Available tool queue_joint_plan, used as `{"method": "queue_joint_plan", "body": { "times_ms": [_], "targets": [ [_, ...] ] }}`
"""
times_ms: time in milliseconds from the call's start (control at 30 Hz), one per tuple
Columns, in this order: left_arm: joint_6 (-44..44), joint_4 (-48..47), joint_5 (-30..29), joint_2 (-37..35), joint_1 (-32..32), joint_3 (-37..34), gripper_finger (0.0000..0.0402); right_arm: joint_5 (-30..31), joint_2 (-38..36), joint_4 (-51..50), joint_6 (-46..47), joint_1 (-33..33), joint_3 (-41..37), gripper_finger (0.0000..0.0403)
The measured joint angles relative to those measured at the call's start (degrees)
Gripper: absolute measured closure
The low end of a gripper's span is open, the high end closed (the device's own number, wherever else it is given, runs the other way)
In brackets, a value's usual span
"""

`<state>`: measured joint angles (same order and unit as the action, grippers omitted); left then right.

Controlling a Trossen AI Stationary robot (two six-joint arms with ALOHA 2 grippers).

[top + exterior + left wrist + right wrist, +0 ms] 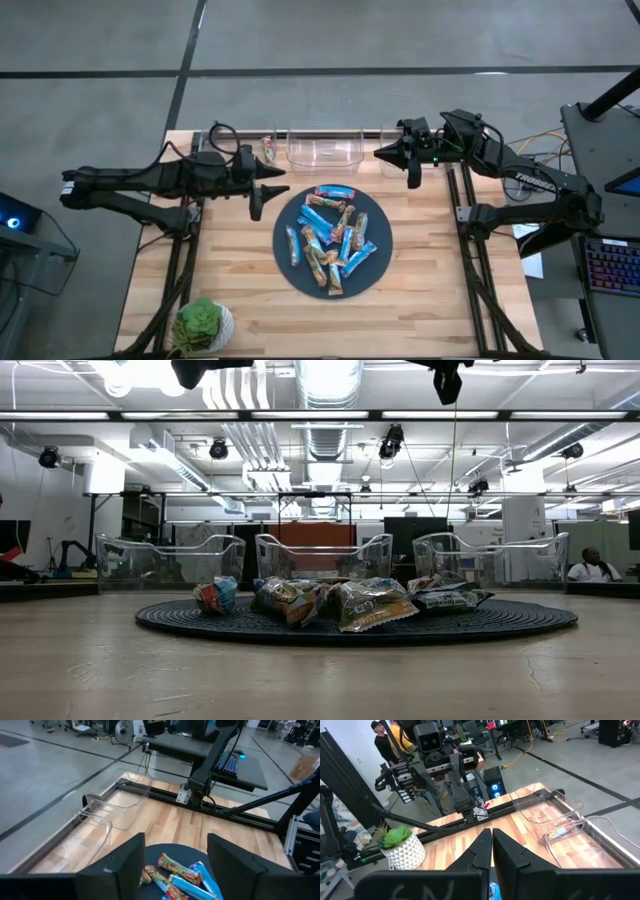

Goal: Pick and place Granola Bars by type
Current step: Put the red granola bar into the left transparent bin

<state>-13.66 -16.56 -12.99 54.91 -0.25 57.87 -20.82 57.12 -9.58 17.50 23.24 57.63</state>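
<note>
Wooden table (420,300) under both arms, light planks, dark rails along each side. At its centre a large dark round mat (375,215), bearing the Granola Bars (330,240) in a loose heap (blue wrappers, blue with red and white, brown-tan ones mixed together). Along the far edge, three clear bins (322,150) in a row; in the leftmost, one bar (268,150) lying alone. Left gripper (283,187) held over the table just beside the mat's left rim, jaws apart, nothing between them; seen from its wrist, fingers (127,862) spread with the heap below. Right gripper (378,152) up near the far bins, clear of the mat, jaws pressed together and empty. Near corner on the left: small potted succulent (200,322) in a white pot.
</note>
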Motion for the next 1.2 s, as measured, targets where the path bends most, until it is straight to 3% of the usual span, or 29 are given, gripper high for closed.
{"method": "queue_joint_plan", "body": {
  "times_ms": [200,367,667,900,1200],
  "targets": [
    [-6.00,-0.13,2.44,0.68,-0.48,0.24,0.0200,-0.01,0.00,-0.02,0.02,0.00,0.00,0.0394],
    [-6.18,-3.62,3.09,2.64,-1.75,4.52,0.0200,-0.02,0.00,-0.07,-0.11,0.02,0.00,0.0394],
    [-14.35,-31.20,2.94,13.07,-1.79,22.93,0.0200,-0.02,0.02,-0.53,-0.11,0.04,0.00,0.0394],
    [-30.51,-43.52,2.49,21.25,-1.75,33.73,0.0200,-0.02,0.02,-0.73,0.09,0.07,0.00,0.0394],
    [-51.62,-47.94,2.53,27.20,-1.75,34.31,0.0200,0.05,0.02,-1.02,1.44,0.04,0.00,0.0394]
  ]
}}
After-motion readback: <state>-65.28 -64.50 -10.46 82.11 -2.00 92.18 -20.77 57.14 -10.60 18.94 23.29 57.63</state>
